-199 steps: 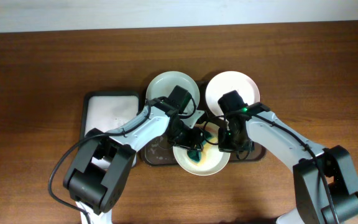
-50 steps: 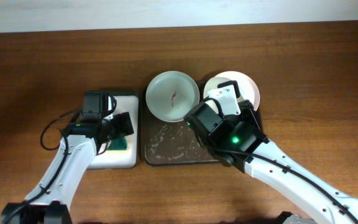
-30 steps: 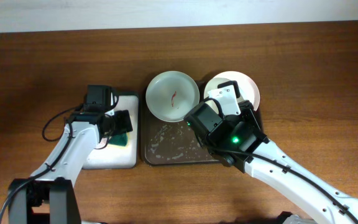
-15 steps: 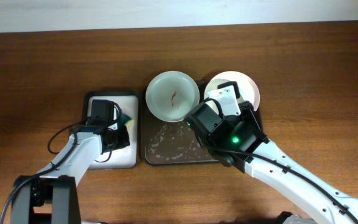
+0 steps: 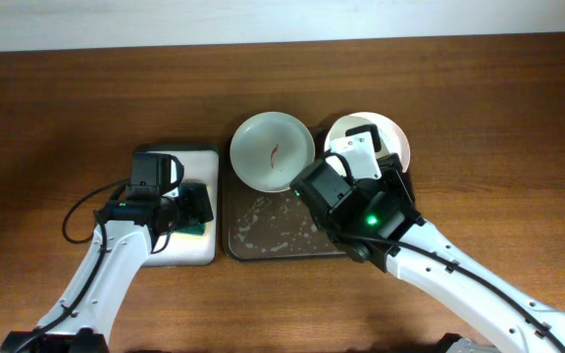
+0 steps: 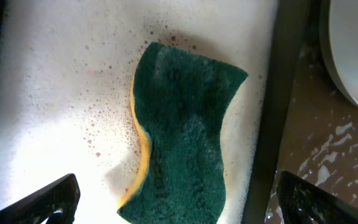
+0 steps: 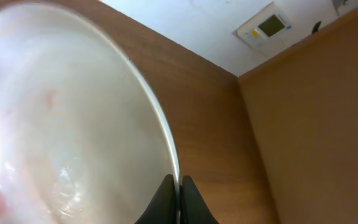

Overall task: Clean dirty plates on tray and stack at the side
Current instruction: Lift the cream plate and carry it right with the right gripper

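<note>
Your left end effector (image 6: pixel 179 202) hangs spread wide above the green sponge (image 6: pixel 182 130), which lies on the foamy white-lined tray (image 6: pixel 55 93) at left of centre. Your right end effector (image 7: pixel 179 194) pinches the rim of a pale plate (image 7: pixel 61 124), held tilted. The pale green plate (image 5: pixel 273 152), with a red mark inside, sits at the upper left of the dark tray (image 5: pixel 263 245) in mid-frame. A white plate (image 5: pixel 392 132) shows beyond the right arm.
</note>
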